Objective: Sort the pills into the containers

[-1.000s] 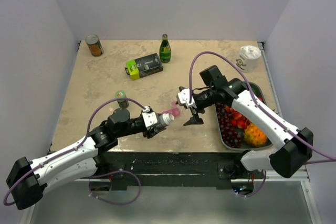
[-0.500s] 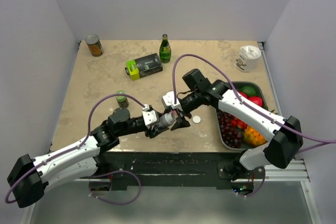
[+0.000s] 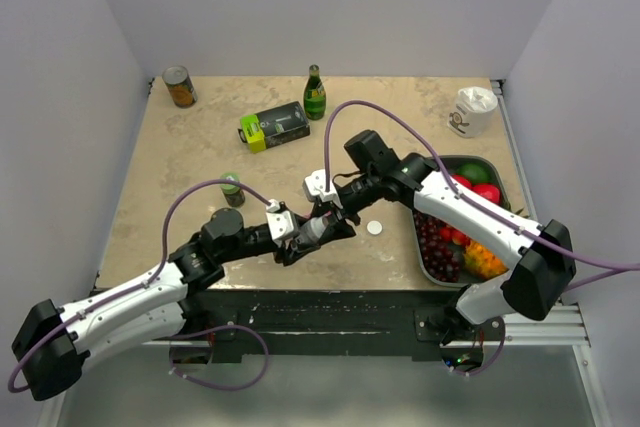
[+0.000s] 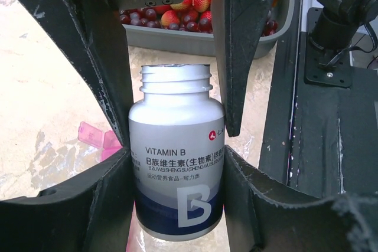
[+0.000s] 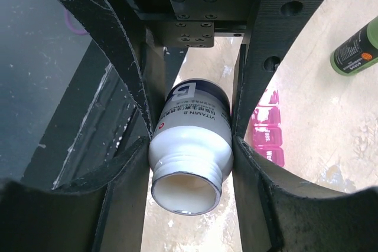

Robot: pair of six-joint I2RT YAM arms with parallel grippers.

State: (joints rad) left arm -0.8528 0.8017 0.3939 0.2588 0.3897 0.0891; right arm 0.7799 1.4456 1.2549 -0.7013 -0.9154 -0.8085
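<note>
Operator: Left gripper (image 3: 303,237) status?

Technician: Its fingers were clamped on the lower body of the white vitamin bottle (image 4: 177,169). The bottle neck was open, with no cap on it.

Operator: Right gripper (image 5: 189,146)?

Technician: Its fingers were narrow and touched both sides of the same bottle near the shoulder. The white cap (image 3: 374,228) lay on the table (image 3: 200,157) just right of both grippers, near the fruit tray (image 4: 177,39).

Operator: Pink pill box (image 5: 269,128)?

Technician: It lay flat on the table, close beside the bottle, partly hidden by fingers.

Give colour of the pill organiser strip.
The containers are translucent pink, clearest in the right wrist view.
</note>
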